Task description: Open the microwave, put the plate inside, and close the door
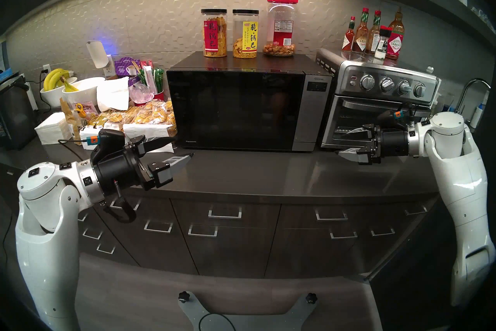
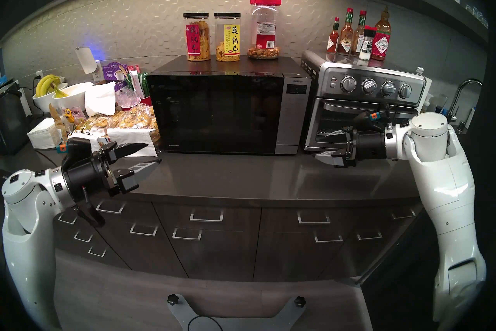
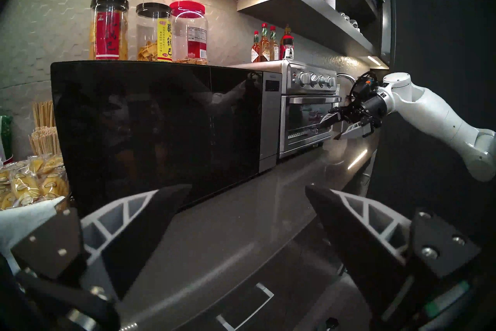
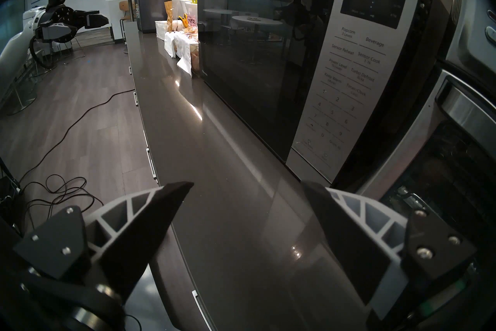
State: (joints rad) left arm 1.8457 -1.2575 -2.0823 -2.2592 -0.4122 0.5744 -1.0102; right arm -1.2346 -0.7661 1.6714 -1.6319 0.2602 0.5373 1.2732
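The microwave (image 1: 311, 112) stands at the middle of the grey countertop (image 1: 255, 169), and its glossy black door (image 1: 233, 110) is shut. A white plate is in view on the open shelf at the upper right. My left gripper (image 1: 183, 146) hovers open and empty over the counter, just left of the door's lower left corner. In the left wrist view the left gripper (image 3: 248, 188) frames bare counter beside the door (image 3: 155, 123). My right gripper (image 1: 341, 142) hangs open and empty near the microwave's lower right corner. The right wrist view shows that gripper (image 4: 248, 184) close to the control strip (image 4: 354, 67).
A stainless toaster oven (image 1: 375, 112) sits directly right of the microwave, behind my right gripper. Three snack jars (image 1: 214, 32) stand on the microwave; sauce bottles (image 1: 373, 35) top the toaster oven. Snack packets (image 1: 139, 115) and white bowls with bananas (image 1: 61, 83) crowd the left.
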